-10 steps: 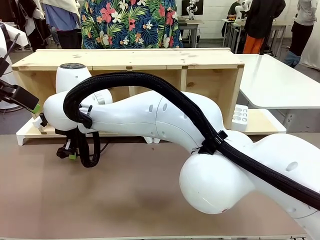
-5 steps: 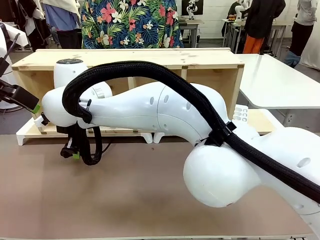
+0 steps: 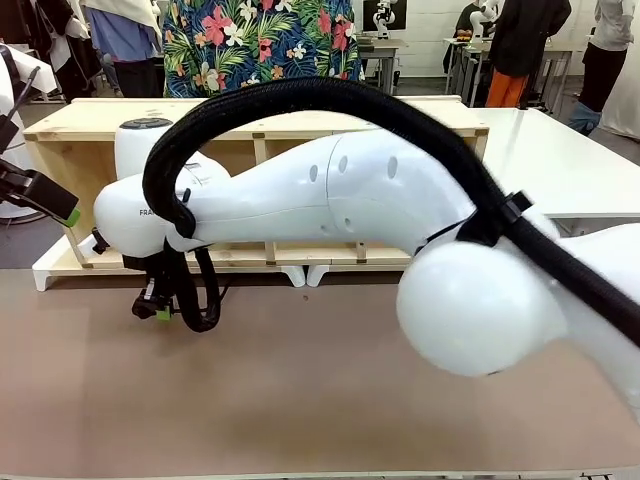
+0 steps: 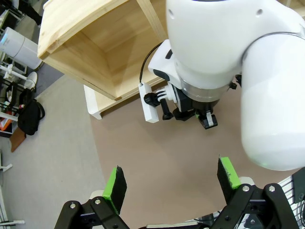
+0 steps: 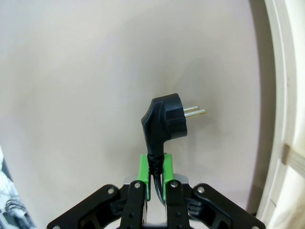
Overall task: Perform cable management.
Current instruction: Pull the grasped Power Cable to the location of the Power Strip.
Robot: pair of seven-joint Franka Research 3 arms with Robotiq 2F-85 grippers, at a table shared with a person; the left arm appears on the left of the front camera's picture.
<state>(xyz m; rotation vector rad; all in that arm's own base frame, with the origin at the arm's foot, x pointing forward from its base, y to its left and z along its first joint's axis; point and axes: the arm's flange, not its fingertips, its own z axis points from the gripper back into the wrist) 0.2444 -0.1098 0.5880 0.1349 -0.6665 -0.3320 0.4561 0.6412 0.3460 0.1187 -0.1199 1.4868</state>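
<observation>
Cable [image 5: 163, 119]: black cord pinched just below its chunky plug; the plug stands clear of the fingertips with its two metal pins pointing sideways, over the plain brown table [image 3: 300, 400].
Right fingers [image 5: 144, 172]: green pads pressed onto the cable from both sides; the arm reaches across to the table's left part, in front of the wooden crate [image 3: 270, 118].
Left fingers [image 4: 115, 183]: spread wide, holding nothing, raised above the table's left edge.
Power strip [image 4: 148, 102]: white, at the crate's foot, far from the right wrist.
</observation>
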